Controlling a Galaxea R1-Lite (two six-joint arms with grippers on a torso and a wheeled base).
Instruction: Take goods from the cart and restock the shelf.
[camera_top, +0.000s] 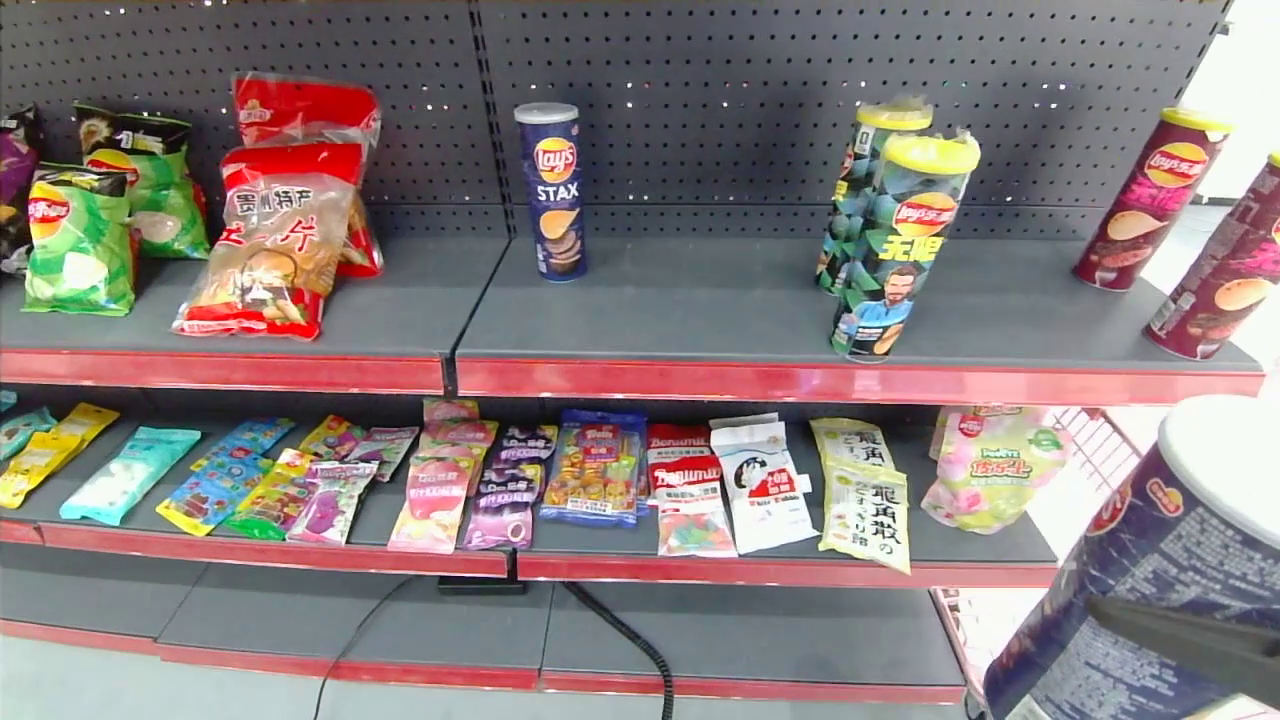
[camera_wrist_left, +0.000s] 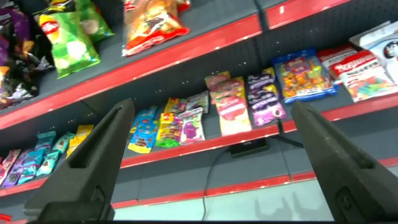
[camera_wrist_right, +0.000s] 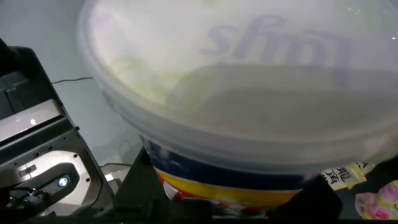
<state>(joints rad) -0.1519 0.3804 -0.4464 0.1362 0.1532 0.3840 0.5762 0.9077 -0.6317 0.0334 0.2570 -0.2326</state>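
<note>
The left gripper (camera_wrist_left: 211, 109) is held spread wide and empty before the lower tiers of the shelf (camera_top: 700, 380). Off the shelf's right end, a blue chip can (camera_top: 1160, 540), cropped by the frame edge, is clamped by the right gripper (camera_wrist_right: 224, 196), whose fingers (camera_top: 1180, 632) are mostly hidden.

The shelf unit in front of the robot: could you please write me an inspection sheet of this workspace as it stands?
Surface: grey top shelf holds chip bags and green cans; middle shelf holds candy packets.
Job's things: dark blue chip can held at lower right; similar blue can upright on the top shelf.
Clutter: nothing seen.
Grippers: right claw shut on the dark blue chip can; left claw open, holding nothing.
Cables: black cable and thinner cable cross the bottom shelf.
Surroundings: pegboard back wall; pale floor.
</note>
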